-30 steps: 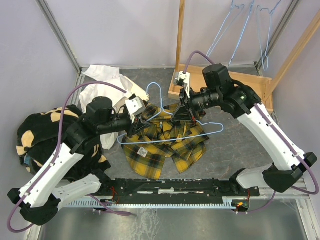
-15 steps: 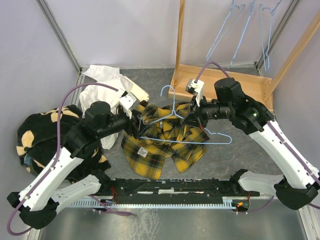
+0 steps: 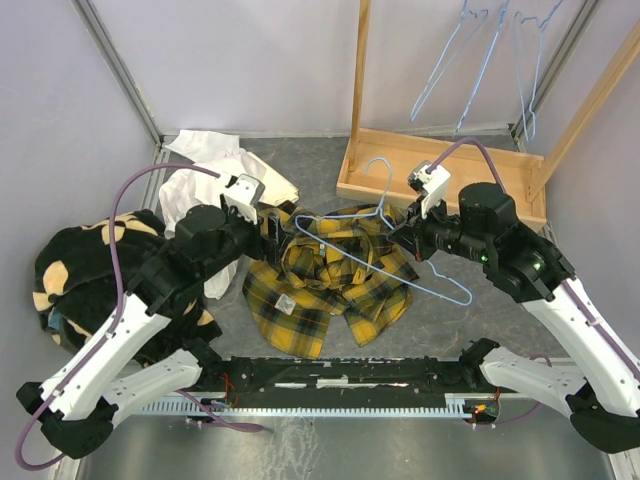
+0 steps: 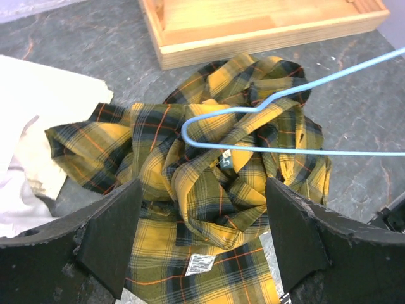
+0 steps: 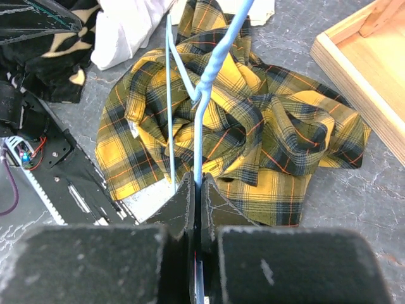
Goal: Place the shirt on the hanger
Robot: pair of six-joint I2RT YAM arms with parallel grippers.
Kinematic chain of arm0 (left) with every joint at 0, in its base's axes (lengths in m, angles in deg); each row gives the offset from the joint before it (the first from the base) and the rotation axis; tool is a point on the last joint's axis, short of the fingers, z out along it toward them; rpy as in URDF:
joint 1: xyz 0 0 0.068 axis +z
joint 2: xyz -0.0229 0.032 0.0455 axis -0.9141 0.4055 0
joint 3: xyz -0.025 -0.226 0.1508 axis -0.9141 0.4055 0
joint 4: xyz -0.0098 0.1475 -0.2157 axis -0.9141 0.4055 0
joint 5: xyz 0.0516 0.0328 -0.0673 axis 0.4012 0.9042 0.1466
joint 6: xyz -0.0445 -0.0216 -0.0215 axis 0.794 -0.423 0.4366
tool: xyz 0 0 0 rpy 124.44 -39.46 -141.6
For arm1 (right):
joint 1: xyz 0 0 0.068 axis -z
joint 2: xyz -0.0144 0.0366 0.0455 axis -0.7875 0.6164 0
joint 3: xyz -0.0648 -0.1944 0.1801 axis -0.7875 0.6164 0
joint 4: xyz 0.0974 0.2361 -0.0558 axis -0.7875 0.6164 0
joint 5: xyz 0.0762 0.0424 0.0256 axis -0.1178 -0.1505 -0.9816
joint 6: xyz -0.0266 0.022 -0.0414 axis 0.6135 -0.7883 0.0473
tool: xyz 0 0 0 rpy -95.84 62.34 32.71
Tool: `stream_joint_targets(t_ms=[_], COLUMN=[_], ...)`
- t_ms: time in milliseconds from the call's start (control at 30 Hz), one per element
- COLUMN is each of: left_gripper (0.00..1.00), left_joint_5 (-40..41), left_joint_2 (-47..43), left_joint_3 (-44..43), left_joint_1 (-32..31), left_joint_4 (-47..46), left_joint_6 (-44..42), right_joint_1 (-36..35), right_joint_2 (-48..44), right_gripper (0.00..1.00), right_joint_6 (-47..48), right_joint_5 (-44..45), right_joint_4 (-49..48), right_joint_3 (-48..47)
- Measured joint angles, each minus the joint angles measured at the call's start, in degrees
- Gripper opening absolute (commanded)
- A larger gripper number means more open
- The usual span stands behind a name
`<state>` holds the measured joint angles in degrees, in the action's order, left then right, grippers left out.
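Pinching one arm of the thin light-blue wire hanger, your right gripper is closed on it and reaches in from the right. The hanger tilts above the soft, crumpled plaid shirt, mid-counter. Your left gripper hovers over the shirt, jaws wide. A wooden tray's straight edge lies just behind.

Soft woven plaid cloth shirt, smooth light-blue wire hanger, pale bare wood tray, matt rough grey table
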<state>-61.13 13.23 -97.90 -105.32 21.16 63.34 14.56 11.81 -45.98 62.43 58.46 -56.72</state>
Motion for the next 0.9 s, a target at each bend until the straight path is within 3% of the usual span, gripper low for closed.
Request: stream_joint_targets(t_ms=[300,533,900], left_gripper=[0.88,0.85,0.86], left_joint_5=[8.24,13.05,17.99], left_joint_2=[0.11,0.44,-0.13], left_joint_3=[5.38,8.09,11.67], left_joint_1=[0.0,0.0,-2.84], left_joint_4=[0.79,1.31,0.92], left_joint_6=[6.69,10.01,15.34], right_joint_1=[0.0,0.0,0.0], right_joint_2=[-3.82,-5.68,-5.53], right_gripper=[0.0,0.0,0.0], right_joint_6=[-1.4,-4.55,-6.6], right_joint_5=[6.38,10.73,11.19], right_joint_4=[-0.98,-2.29,-2.64], right_joint_3=[1.42,3.1,5.11])
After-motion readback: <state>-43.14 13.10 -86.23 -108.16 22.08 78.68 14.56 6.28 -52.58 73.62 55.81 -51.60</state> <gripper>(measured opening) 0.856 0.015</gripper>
